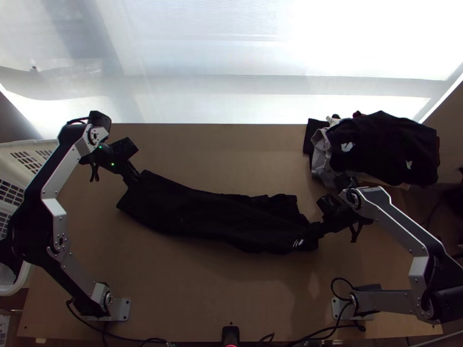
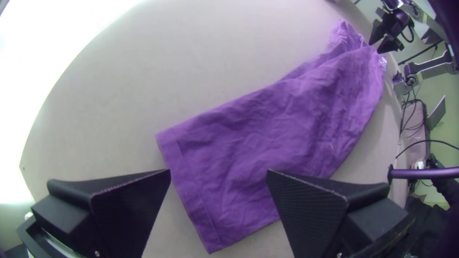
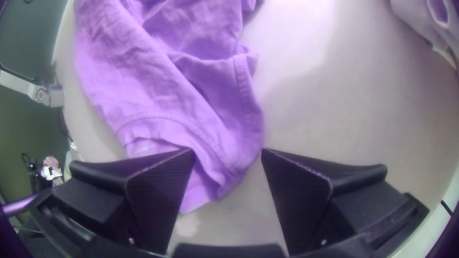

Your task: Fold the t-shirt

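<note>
Across the table [image 1: 220,295], the black t-shirt [image 1: 214,217] lies long and creased.

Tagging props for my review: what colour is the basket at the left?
The basket is off-white, seen best in the top view.

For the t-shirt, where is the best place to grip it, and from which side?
Probably the straight hem at the end of the t-shirt nearest the left claw: it lies flat with a clear edge, while the other end is rumpled. I would come down from just beyond that hem, pinching its edge.
</note>
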